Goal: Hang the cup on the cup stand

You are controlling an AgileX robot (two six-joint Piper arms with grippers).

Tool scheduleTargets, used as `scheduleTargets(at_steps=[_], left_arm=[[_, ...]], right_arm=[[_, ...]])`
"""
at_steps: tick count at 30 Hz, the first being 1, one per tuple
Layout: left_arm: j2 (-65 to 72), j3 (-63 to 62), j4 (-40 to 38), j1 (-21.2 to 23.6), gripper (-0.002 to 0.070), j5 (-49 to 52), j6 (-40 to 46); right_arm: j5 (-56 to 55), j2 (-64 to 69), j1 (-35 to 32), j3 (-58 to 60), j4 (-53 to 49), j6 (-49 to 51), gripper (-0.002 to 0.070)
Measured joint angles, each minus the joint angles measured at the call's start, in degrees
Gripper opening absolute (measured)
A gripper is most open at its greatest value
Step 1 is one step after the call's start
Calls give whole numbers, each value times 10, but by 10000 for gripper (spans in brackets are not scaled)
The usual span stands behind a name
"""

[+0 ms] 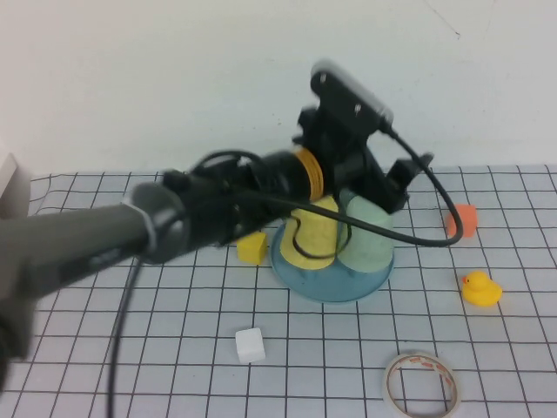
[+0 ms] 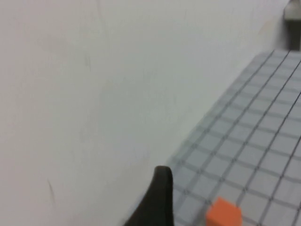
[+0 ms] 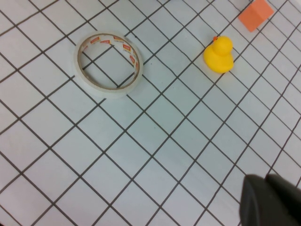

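- High view: the left end effector (image 1: 383,187) hangs just above the cup stand (image 1: 324,287), fingers spread, gripping nothing. The cup (image 1: 370,235) sits upturned on the cup stand, beside a yellow cup (image 1: 315,231).
- Left wrist view: one dark finger (image 2: 157,197), near an orange block (image 2: 224,213).
- Right wrist view: the right end effector (image 3: 270,200) is closed above the surface (image 3: 141,155), away from the cup stand, near a tape roll (image 3: 108,63) and rubber duck (image 3: 219,54).

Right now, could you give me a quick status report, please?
Left gripper open above the stand. Right gripper shut, off near the tape. Green cup on the stand beside yellow cup. Nothing blocking.
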Motion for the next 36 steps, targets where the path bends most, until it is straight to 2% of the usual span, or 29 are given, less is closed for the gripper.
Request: scheduleTargets(at_steps=[3,5,8,14,16,22,27,32,36], left_arm=[[-62,0,61,0,678,11,0],[-102,0,79,0,636,37,1],[-169,0,88,0,495,105,1],[-294,0,88,0,118,281,1],[-335,0,86,0,50,332,1],[-434,0,56,-17,4,505,8],[-513,10,-54,-19,0,643,88],[-596,94,-162,-19,0,689,157],[-661,193,-195,-20,0,674,168]], right_arm=[[-6,0,0,0,0,1,-1],[-19,0,0,0,0,2,-1],[-33,0,0,0,0,12,-1],[-78,0,0,0,25,16,-1],[-114,0,0,0,35,16,-1],[-249,0,0,0,42,17,-1],[-298,0,0,1,41,17,-1],[-300,0,0,5,41,17,-1],[-300,0,0,5,39,17,-1]])
